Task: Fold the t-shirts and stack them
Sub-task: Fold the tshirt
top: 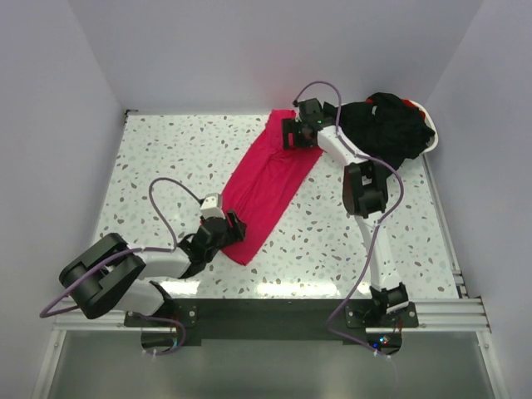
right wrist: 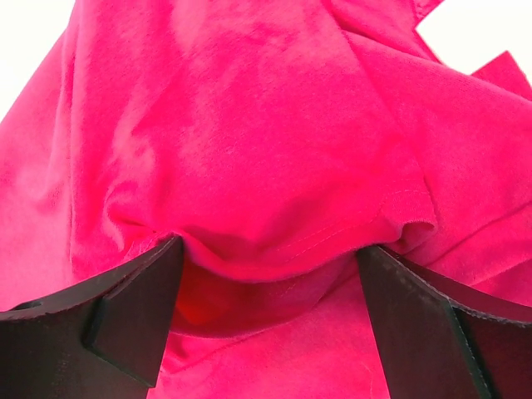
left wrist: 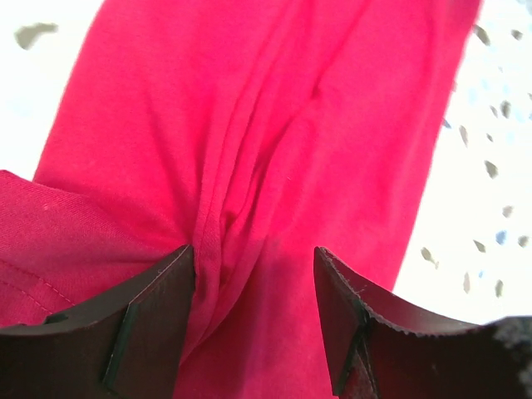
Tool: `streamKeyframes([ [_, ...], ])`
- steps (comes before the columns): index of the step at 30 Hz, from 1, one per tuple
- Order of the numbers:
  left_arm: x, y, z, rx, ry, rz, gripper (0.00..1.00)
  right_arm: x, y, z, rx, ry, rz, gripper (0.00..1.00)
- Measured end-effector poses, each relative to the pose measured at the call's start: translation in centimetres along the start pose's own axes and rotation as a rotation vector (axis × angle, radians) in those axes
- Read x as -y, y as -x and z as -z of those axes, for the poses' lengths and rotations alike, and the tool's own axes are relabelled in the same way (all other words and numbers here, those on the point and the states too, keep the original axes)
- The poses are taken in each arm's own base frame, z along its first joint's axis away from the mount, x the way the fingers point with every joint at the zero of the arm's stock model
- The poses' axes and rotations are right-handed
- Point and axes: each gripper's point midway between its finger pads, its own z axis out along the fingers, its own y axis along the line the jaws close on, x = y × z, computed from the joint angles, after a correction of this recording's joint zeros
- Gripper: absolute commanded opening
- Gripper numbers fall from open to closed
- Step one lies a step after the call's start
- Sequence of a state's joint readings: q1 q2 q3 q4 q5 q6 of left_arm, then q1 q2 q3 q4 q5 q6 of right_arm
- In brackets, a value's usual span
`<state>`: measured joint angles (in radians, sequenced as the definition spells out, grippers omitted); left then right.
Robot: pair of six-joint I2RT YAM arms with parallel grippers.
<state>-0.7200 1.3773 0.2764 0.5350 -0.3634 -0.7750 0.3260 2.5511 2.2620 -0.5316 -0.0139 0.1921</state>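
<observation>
The red shirt [top: 268,187] lies on the speckled table [top: 158,158], folded to a long narrow strip. The strip runs diagonally, from the far middle of the table to the near side, a little left of centre.

The left claw [top: 231,230] is at the near end of the strip, low on the cloth. In the left wrist view this claw [left wrist: 256,283] is partly open, and a soft ridge of the red fabric [left wrist: 249,125] runs up between its two dark fingers [left wrist: 145,320]. The fingers stand on both sides of the ridge and do not pinch it.

The right claw [top: 293,133] is at the far end of the strip. In the right wrist view it [right wrist: 270,274] is wide open. A hemmed edge of the red cloth [right wrist: 249,125] bulges in the gap and touches both fingers [right wrist: 133,316], but I cannot tell if it is really held.

The black shirts [top: 386,125] are heaped in a white basket [top: 431,140] at the far right corner, just beside the right arm.
</observation>
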Motion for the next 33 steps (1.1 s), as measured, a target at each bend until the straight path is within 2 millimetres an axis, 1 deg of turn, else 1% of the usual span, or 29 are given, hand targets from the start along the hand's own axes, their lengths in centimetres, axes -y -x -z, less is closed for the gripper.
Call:
streamKeyframes([
  [6, 3.7, -2.9, 1.4, -0.053, -0.112, 0.031, 0.64, 0.2, 0.0, 0.0, 0.003, -0.013, 0.003, 0.89],
  [9, 5.2, -4.1, 2.1, -0.079, -0.156, 0.047, 0.64, 0.4, 0.0, -0.1, 0.003, -0.024, 0.005, 0.89],
  [15, 7.2, -5.7, 3.6, -0.123, -0.202, 0.064, 0.64, 0.6, 0.0, -0.1, 0.004, -0.028, 0.011, 0.89],
  [19, 7.6, -6.5, 4.9, -0.151, -0.213, 0.048, 0.64, 0.6, 0.0, 0.0, 0.004, -0.029, 0.013, 0.89],
  [23, 7.2, -7.2, 6.4, -0.175, -0.215, 0.018, 0.64, 0.6, -0.2, 0.2, -0.003, -0.027, 0.014, 0.89],
  [26, 6.7, -7.3, 7.0, -0.184, -0.211, 0.003, 0.64, 0.7, -0.7, 0.8, -0.019, -0.028, 0.014, 0.89],
  [30, 6.1, -7.3, 7.5, -0.183, -0.200, -0.009, 0.64, 0.8, -1.7, 2.5, -0.047, -0.028, 0.012, 0.87],
  [33, 5.4, -6.9, 7.7, -0.169, -0.174, -0.019, 0.64, 0.4, -2.2, 5.0, -0.050, -0.003, 0.006, 0.86],
])
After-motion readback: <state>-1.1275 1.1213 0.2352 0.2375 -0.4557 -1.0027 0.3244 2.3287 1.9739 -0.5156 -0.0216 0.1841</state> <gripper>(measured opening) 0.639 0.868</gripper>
